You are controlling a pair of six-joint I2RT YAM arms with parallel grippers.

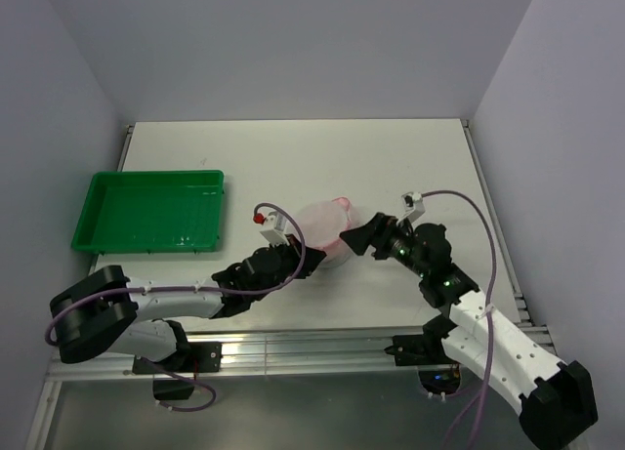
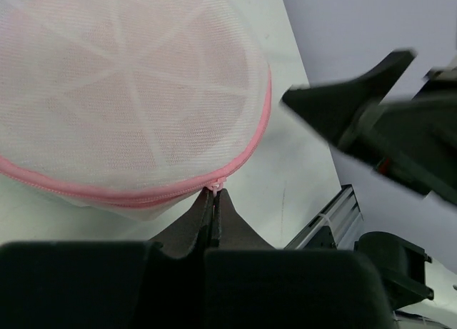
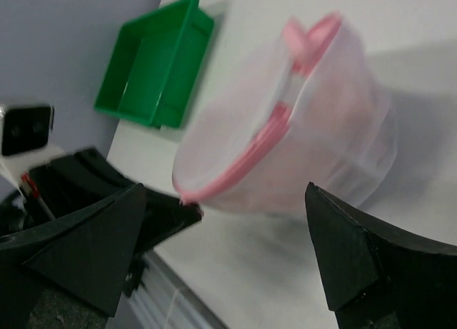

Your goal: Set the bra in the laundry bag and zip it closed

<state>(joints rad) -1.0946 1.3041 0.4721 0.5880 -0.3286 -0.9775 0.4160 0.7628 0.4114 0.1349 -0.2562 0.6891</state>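
The laundry bag [image 1: 322, 225], white mesh with pink zipper trim, stands mid-table between the two arms. It fills the upper left of the left wrist view [image 2: 128, 93] and the middle of the right wrist view [image 3: 307, 129]. My left gripper [image 2: 216, 195] is shut on the small pale zipper pull [image 2: 216, 182] at the bag's near rim [image 1: 309, 255]. Just off the bag's right side, my right gripper [image 1: 357, 237] stands open with nothing between its fingers [image 3: 227, 200]. The bra is hidden; only a pinkish tint shows through the mesh.
A green plastic tray [image 1: 151, 211] sits at the left of the table, also visible behind the bag [image 3: 153, 68]. The aluminium rail [image 1: 322, 347] runs along the near table edge. Grey walls close in the back and sides.
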